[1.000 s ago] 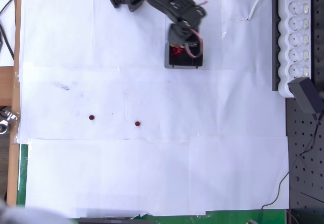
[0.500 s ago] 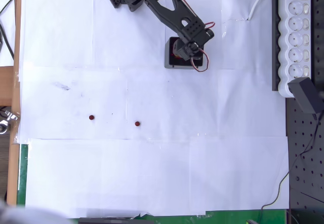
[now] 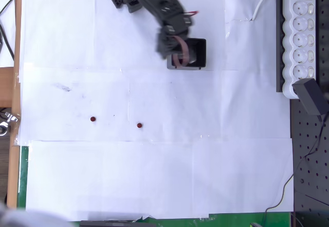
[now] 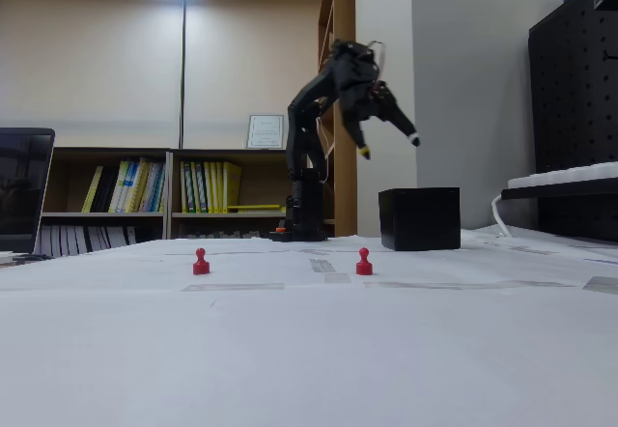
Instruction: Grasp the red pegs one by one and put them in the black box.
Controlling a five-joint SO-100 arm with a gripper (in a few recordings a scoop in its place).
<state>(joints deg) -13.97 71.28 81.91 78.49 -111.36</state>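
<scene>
Overhead, my claw (image 3: 177,57) hangs above the left edge of the black box (image 3: 198,52), which sits at about 12 o'clock on the white paper sheets (image 3: 154,175). From the side, my claw (image 4: 388,147) is raised well above the black box (image 4: 419,218), its two fingers spread apart and holding nothing. Two red pegs stand upright on the paper, well apart from the box: one (image 3: 92,118) at 9 o'clock, the other (image 3: 139,125) near centre. A white power strip (image 3: 300,37) lies at 2 o'clock.
</scene>
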